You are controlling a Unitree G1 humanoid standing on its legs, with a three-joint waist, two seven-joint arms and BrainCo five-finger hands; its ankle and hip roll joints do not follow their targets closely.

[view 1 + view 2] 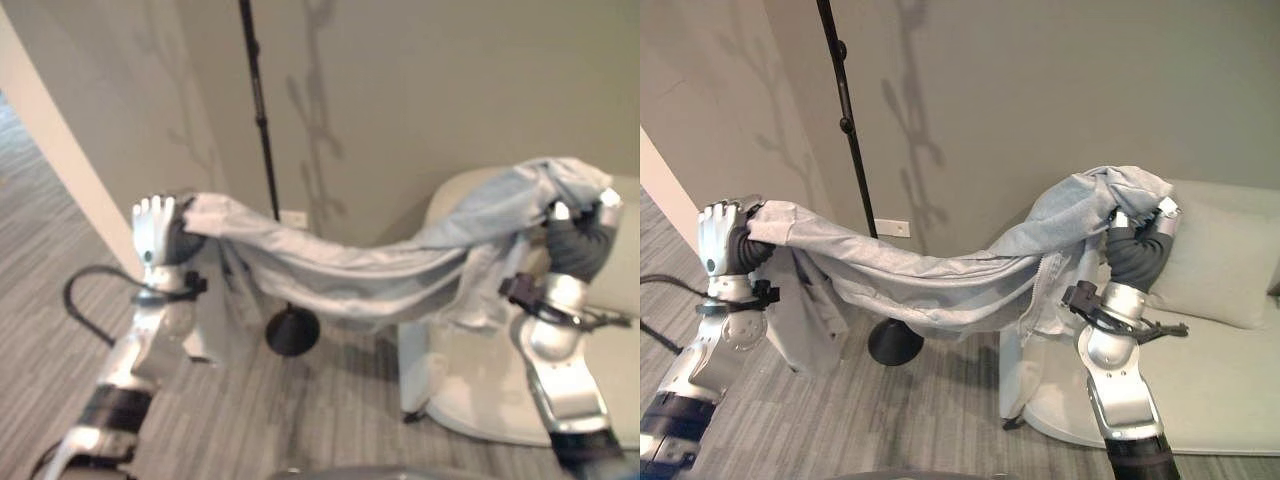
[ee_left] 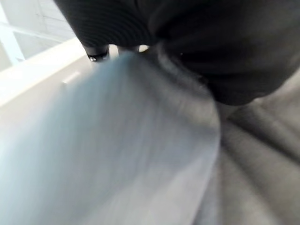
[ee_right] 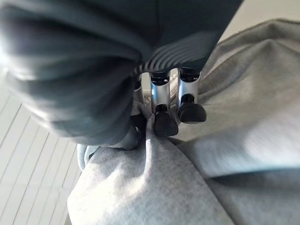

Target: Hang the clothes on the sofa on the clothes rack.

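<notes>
1. Left hand [image 1: 722,232]: raised at the left side of the head views, fingers curled over one end of the grey garment [image 1: 940,275]. The cloth bunches at the fist and a loose panel hangs down just beside the left forearm. The left wrist view shows pale grey fabric running right up against the dark ribbed cover.

2. Grey garment: held clear of the floor, stretched between the two hands. Its long axis runs roughly level from left to right, sagging in the middle and rising toward the right end. A zip line shows near the right third, and folds hang down below it.

3. Clothes rack [image 1: 846,125]: a thin black pole stands behind the garment's left half, near the wall. Its round dark base [image 1: 894,343] rests on the grey carpet [image 1: 940,420] below the sagging cloth.

4. Right hand [image 1: 1140,222]: raised at the right, the garment draped over it. In the right wrist view the dark-tipped fingers [image 3: 165,123] curl into the fabric and pinch a fold.

5. Sofa [image 1: 1230,330]: pale, with a cushion, behind and below the right arm.
</notes>
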